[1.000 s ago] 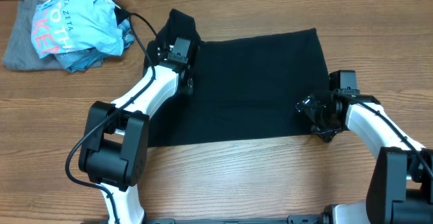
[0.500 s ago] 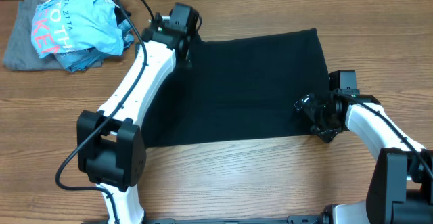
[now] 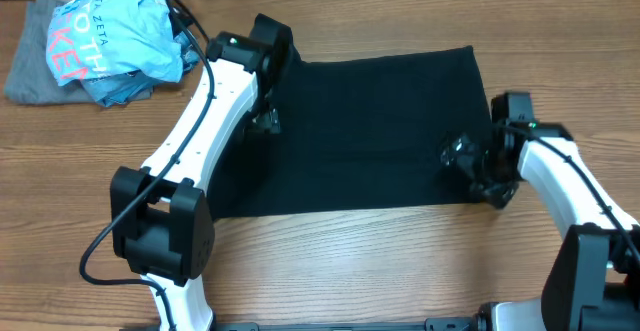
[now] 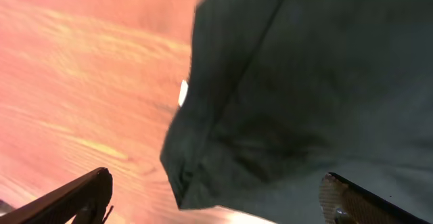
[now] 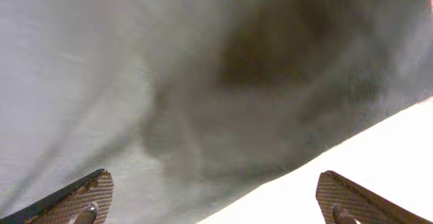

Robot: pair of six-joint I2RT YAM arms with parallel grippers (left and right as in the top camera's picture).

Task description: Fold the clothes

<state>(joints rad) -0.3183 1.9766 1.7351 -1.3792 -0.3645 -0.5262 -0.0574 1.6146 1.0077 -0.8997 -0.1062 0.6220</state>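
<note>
The clothes, a black T-shirt point(image 3: 370, 131), lie flat as a wide rectangle in the middle of the table. My left gripper point(image 3: 266, 119) hangs over the shirt's left edge near the top corner, open and empty. In the left wrist view the black fabric point(image 4: 304, 82) has a folded corner over bare wood, with a small white tag point(image 4: 183, 93) at its edge, and the left gripper point(image 4: 216, 204) is spread wide. My right gripper point(image 3: 464, 161) is at the shirt's right edge, open. In the right wrist view the cloth point(image 5: 169, 82) lies between and beyond the right gripper point(image 5: 216, 204), which holds nothing.
A crumpled light blue shirt point(image 3: 115, 31) with pink lettering lies on a grey garment point(image 3: 28, 66) at the back left corner. A black cable point(image 3: 205, 46) runs from there along the left arm. Bare wooden table point(image 3: 360, 271) spreads in front of the shirt.
The left arm has risen higher over the shirt's upper left corner. The right gripper has shifted slightly to the right at the shirt's edge.
</note>
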